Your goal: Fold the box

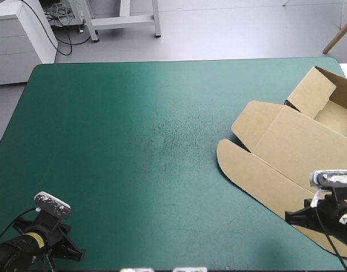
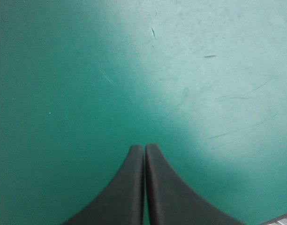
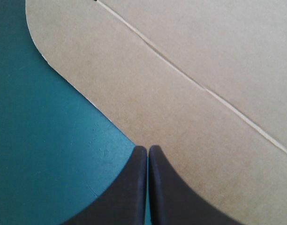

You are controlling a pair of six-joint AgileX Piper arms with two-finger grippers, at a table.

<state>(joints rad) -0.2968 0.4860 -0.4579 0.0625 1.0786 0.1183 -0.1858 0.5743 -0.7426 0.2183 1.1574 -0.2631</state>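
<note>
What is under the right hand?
Under the right hand lies the flat flap of the box, near its edge, on the teal-green cover. The black fingers hide the board right beneath them.

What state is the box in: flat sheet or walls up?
Partly up: the box has walls raised around a tray at its far end; its lid and rounded flaps lie flat on the table.

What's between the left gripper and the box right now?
Nothing but bare teal-green cover. The high view shows the whole stretch from the left gripper across to the box with no object on it.
</note>
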